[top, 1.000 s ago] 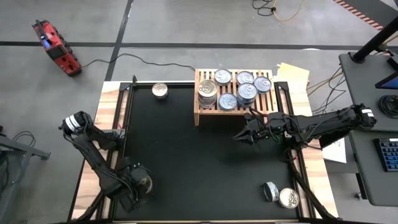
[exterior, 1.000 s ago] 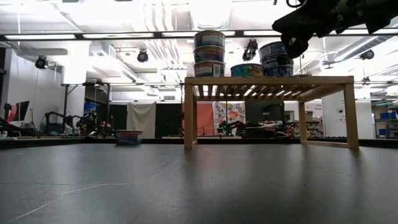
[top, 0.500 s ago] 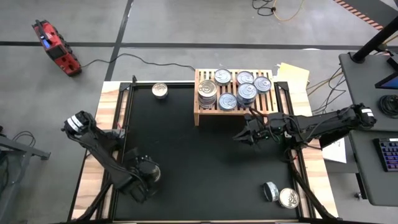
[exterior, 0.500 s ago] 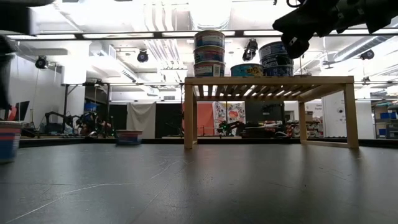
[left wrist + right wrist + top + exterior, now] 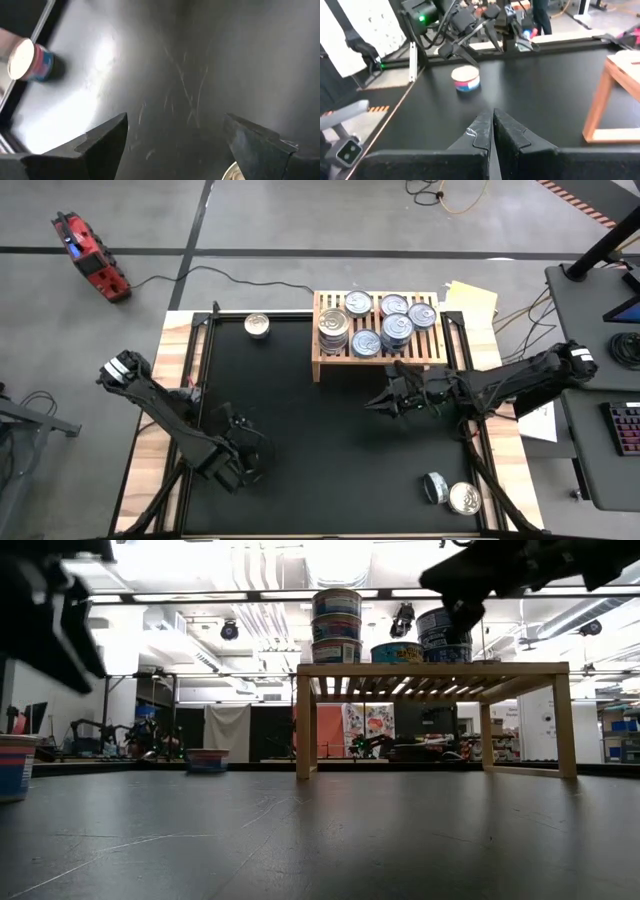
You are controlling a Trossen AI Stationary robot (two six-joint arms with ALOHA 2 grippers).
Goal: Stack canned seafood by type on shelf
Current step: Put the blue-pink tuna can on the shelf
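Note:
The shelf (image 5: 378, 352) stands at the mat's far right and carries several tins of canned seafood (image 5: 335, 330), some stacked. One tin (image 5: 258, 326) stands at the far left of the mat, and two more (image 5: 448, 492) near the right front corner. A red-and-blue tin (image 5: 465, 79) stands on the mat near my left gripper (image 5: 248, 463), which hovers open above the mat's near left with nothing between its fingers (image 5: 107, 137). My right gripper (image 5: 378, 402) is shut and empty, held level in front of the shelf.
The black mat (image 5: 320, 440) lies bare between the two arms. Metal rails (image 5: 200, 370) run along the mat's sides. Papers (image 5: 470, 298) lie right of the shelf, and a second desk (image 5: 600, 380) stands beyond the table's right edge.
My left gripper has swung from the near left corner toward the table's right, rising a little and turning about. A red-and-blue tin has come into the low view at its left edge and then stayed put. My right gripper has drifted slightly toward the table's left.

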